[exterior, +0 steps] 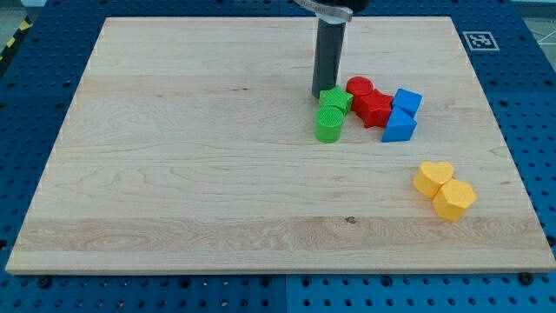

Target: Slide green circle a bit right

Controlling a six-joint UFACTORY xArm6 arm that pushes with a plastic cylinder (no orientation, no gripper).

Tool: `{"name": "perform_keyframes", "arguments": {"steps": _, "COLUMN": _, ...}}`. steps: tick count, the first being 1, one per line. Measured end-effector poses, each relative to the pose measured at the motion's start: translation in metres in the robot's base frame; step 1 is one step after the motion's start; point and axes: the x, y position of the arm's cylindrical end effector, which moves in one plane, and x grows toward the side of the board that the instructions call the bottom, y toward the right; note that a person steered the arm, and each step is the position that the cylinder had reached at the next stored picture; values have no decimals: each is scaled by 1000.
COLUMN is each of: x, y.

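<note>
Pincer lacking (state untellable): my tip (321,94) touches green star (336,100) above green circle (329,124).

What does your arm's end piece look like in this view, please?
Only my straight rod shows: a smooth dark grey cylinder hanging from a shiny metal collar at the view's top. No cables or markings are visible. My tip ends flat, just beside the green blocks.

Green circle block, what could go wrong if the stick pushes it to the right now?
1. My tip sits toward the view's top of the round green circle block, beside the green star-shaped block, so it would probably shove the star instead.
2. The red blocks and the blue blocks crowd the circle's right, so it could bump them.
3. The wooden board shows no other obstacle.
</note>
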Motion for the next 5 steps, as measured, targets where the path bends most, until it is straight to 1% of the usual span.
{"name": "perform_keyframes", "arguments": {"steps": 1, "x": 1, "y": -1}}
{"name": "perform_keyframes", "arguments": {"steps": 2, "x": -2, "y": -44}}
{"name": "perform_keyframes", "arguments": {"steps": 3, "x": 13, "y": -73}}
{"name": "perform_keyframes", "arguments": {"steps": 5, "x": 69, "y": -40}}
